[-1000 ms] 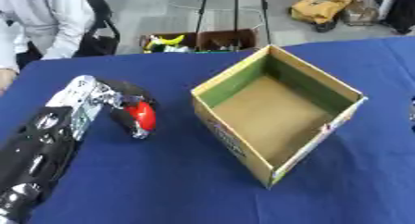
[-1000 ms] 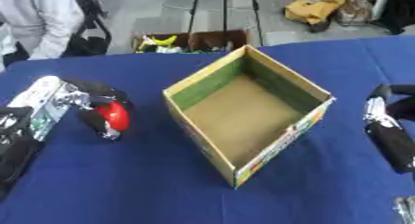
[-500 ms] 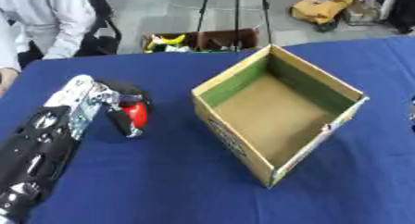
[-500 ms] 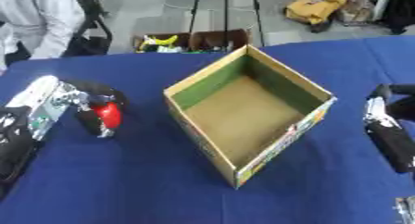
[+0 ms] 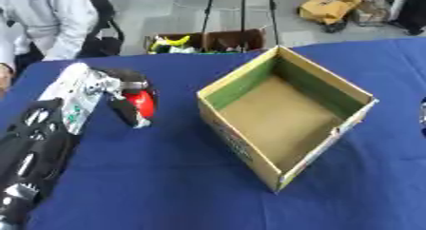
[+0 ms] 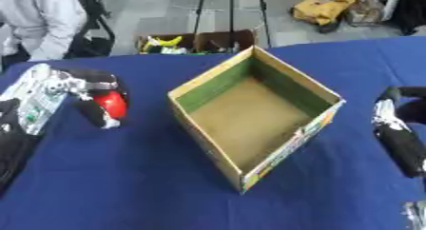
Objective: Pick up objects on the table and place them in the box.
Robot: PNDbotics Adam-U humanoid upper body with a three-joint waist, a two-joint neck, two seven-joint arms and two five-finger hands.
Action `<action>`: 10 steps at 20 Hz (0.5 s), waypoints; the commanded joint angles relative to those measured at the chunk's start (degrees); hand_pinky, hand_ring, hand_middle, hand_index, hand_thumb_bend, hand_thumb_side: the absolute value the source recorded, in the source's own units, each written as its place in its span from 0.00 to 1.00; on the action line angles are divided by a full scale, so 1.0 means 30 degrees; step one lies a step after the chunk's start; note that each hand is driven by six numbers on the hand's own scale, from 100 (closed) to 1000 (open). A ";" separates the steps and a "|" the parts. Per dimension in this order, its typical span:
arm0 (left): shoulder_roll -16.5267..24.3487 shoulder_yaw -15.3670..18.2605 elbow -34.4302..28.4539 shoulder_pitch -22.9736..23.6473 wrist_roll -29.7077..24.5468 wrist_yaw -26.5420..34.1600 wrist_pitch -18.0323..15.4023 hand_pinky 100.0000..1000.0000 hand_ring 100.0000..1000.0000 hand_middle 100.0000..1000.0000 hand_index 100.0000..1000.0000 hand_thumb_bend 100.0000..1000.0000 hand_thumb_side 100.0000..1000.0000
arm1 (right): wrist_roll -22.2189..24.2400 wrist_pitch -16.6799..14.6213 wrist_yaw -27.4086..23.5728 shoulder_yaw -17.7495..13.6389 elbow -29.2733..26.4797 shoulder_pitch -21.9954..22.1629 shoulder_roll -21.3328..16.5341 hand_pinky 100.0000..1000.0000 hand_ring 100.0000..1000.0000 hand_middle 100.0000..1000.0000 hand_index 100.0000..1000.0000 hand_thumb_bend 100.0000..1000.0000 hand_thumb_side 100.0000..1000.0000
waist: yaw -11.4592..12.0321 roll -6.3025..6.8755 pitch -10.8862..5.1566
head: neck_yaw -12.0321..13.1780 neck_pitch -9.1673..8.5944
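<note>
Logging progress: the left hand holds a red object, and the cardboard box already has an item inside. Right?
Not quite. The left hand does hold the red object, but the cardboard box is empty: the right eye view shows only its bare brown floor.

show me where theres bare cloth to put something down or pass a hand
Bare blue tablecloth runs across the near side, in front of the box, and in the strip between the box and the left hand, curled round a red object. The right hand crowds the box's right side.
</note>
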 commanded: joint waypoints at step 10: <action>-0.0486 0.0331 -0.5428 -0.0850 0.2471 0.2638 0.1353 0.03 0.48 0.61 0.61 0.00 0.12 | -0.0077 -0.0015 -0.0086 -0.0052 -0.0398 -0.0110 -0.0075 0.61 0.39 0.35 0.61 0.06 0.33 | -0.0145 -0.0070 -0.0422 | 0.0030 -0.0224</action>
